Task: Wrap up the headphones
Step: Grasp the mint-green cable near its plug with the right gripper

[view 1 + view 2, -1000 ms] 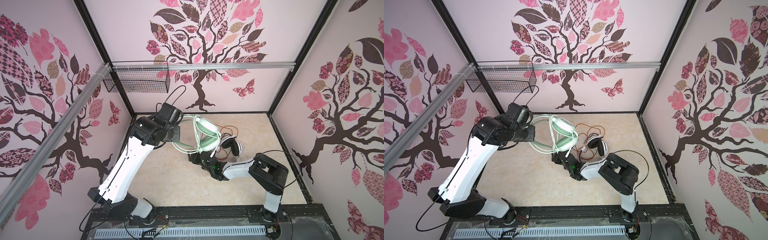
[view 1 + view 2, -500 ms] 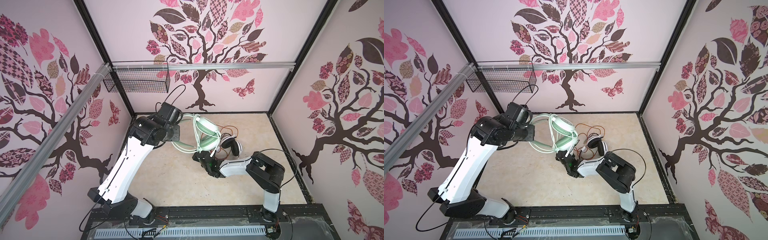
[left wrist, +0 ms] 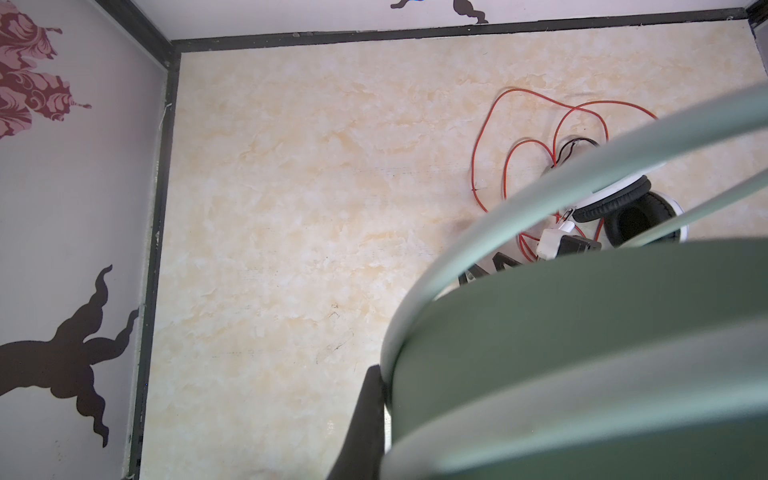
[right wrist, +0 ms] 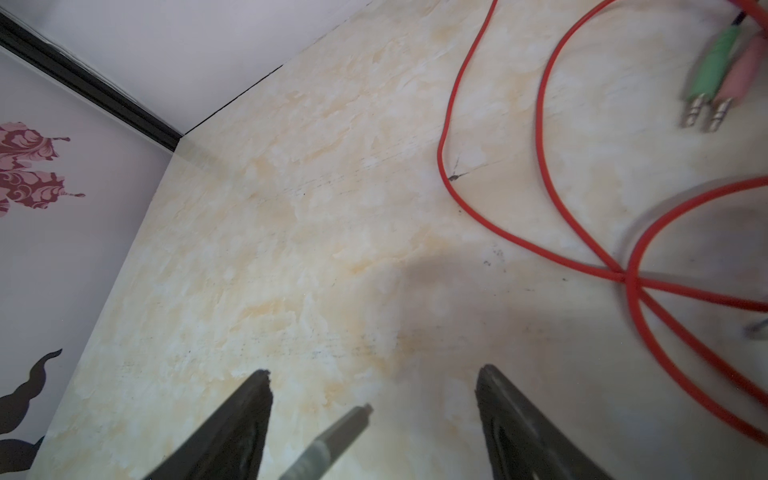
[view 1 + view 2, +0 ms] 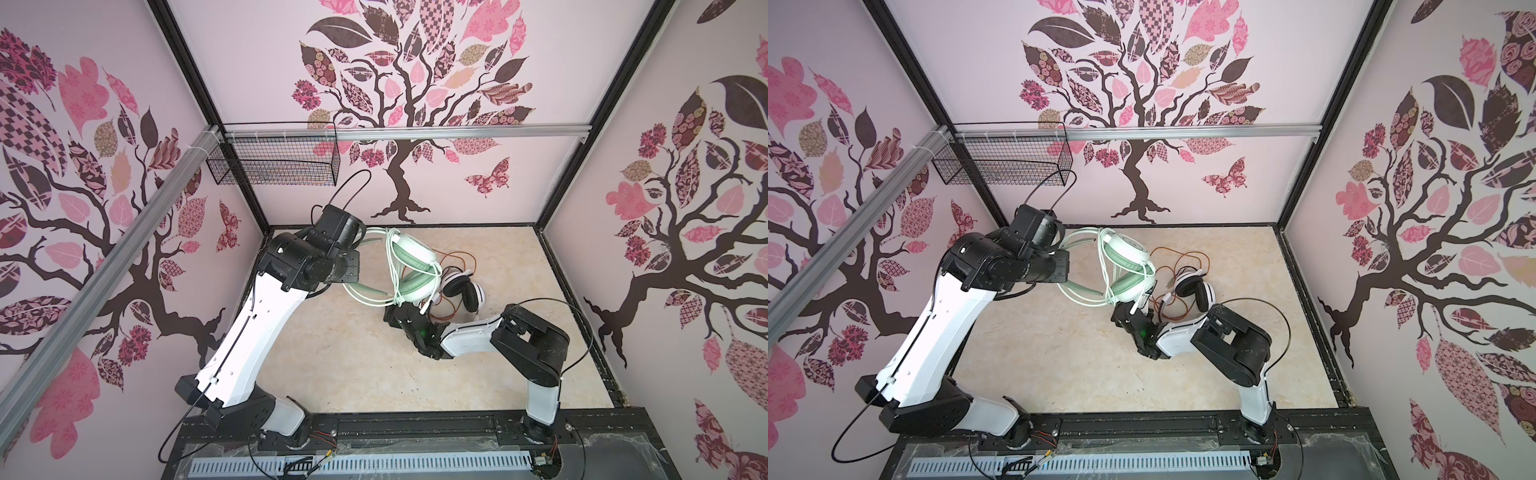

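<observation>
The mint-green and white over-ear headphones [image 5: 415, 253] have smooth, glossy plastic cups and matt green cushions; their pale cord [image 5: 392, 270] looks rubbery. The white headphones with black pads [image 5: 465, 291] have matt, soft-looking padding, and their orange-red cord [image 4: 623, 276] is smooth with a sheen. The beige marbled tabletop [image 5: 332, 357] is matt and finely scuffed. The black wire basket [image 5: 274, 166] is metal mesh.

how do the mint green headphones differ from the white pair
The mint-green headphones are raised off the table; the white headphones lie on it. The mint pair's pale cord is looped round it; the white pair's orange-red cord sprawls loose. One has green pads, the other black pads. Both are wired over-ear sets.
</observation>
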Tool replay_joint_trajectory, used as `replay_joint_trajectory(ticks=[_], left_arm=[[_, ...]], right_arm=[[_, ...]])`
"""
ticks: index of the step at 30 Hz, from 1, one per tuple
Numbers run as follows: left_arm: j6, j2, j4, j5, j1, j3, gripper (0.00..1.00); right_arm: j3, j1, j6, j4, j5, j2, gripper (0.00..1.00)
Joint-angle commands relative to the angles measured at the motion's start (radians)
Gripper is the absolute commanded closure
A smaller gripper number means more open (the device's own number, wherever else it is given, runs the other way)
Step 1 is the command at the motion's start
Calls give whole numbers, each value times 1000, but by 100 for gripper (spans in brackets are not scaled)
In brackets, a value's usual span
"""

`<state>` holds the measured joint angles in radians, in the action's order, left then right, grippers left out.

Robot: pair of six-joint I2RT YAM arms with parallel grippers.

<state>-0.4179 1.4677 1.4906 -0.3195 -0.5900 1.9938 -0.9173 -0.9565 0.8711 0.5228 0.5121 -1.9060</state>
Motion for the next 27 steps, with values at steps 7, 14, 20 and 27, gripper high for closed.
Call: replay_joint_trajectory(ticks=[7, 14, 20, 27], left_arm=[[-29, -26, -41, 17, -3, 71, 100], [-31, -31, -38, 15, -3, 75, 100], [-29, -21, -40, -20, -2, 76, 100], [-18, 8, -61, -16, 30, 80, 100]], right_arm=[[-10, 37, -116, 107, -22, -52, 92], [51, 40, -148, 147, -79, -20, 100], [122, 40, -216, 48, -294, 60, 100], [253, -17, -253, -104, -403, 193, 100]])
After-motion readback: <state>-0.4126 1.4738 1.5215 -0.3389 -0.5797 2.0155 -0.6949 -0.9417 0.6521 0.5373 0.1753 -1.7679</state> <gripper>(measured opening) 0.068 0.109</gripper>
